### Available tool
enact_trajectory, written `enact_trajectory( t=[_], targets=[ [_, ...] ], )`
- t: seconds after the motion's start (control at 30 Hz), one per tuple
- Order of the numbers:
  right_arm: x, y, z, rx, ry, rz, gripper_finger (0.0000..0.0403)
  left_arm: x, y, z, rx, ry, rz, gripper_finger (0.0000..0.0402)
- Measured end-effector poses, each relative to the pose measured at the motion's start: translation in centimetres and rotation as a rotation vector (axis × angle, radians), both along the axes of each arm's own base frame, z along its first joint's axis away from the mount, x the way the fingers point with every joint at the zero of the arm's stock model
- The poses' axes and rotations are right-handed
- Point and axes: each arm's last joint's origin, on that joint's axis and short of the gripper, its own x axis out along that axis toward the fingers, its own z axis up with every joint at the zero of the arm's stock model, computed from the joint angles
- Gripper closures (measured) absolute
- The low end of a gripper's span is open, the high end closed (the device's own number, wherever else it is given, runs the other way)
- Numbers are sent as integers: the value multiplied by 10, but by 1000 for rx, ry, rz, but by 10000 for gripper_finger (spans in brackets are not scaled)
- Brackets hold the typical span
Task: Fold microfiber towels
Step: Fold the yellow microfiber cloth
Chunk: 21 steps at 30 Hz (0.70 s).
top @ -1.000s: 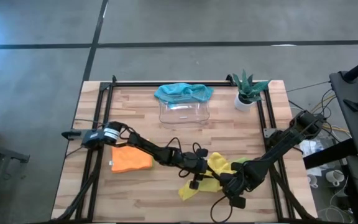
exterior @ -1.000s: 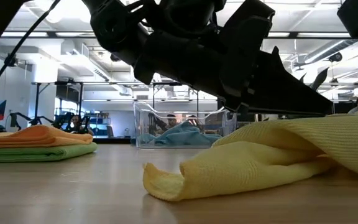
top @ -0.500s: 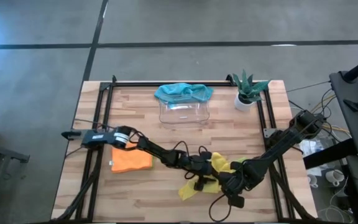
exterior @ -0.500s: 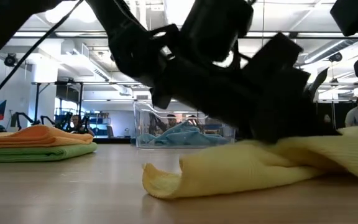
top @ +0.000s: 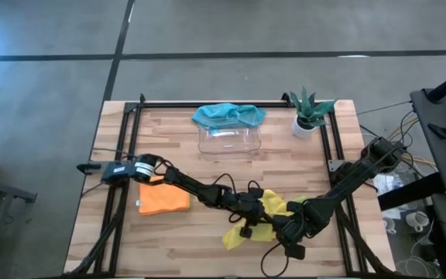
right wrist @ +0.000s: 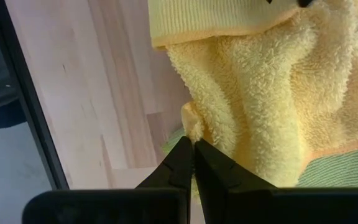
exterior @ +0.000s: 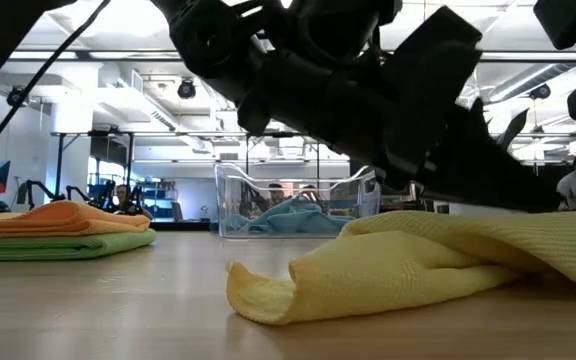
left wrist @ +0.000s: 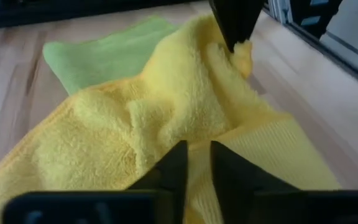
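Crumpled soft yellow microfiber towel [top: 263, 218] front-centre of the wooden table [top: 176, 147]. Right gripper [right wrist: 194, 148] pinched on one corner, left gripper [left wrist: 193, 163] nearly closed on another fold, likely to stretch flat.

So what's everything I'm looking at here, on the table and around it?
Yellow towel: one, crumpled, near the table's front edge, between the two grippers.
Lime towel: one, flat under the yellow one.
Orange towel: one, folded, at the table's left side.
Second lime towel: one, folded, beneath the orange one.
Teal towel: one, draped over the tray.
Tray: one, clear plastic, at the back middle.
Plant: one, green in a white pot, back right corner.
Table: one, pale wood.
Person: one, far off in the room.
Left gripper: dark, fingers nearly together at the yellow towel.
Right gripper: dark, shut on a corner of the yellow towel.
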Motion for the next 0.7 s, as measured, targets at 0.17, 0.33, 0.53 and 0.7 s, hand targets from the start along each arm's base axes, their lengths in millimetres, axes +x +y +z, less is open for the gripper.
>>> enact_trajectory(
  t=[0.17,0.33,0.53,0.7],
  targets=[
    [0,0,0,0,0,-2,394,-1,0,-1,7,11,-2,389],
    [0,0,0,0,-1,-5,394,-1,0,-2,10,17,1,354],
    [0,0,1,0,-2,-7,394,-1,1,-3,-29,31,32,274],
    [0,0,1,-2,-4,-3,394,-5,1,-8,-13,48,48,227]
  ],
)
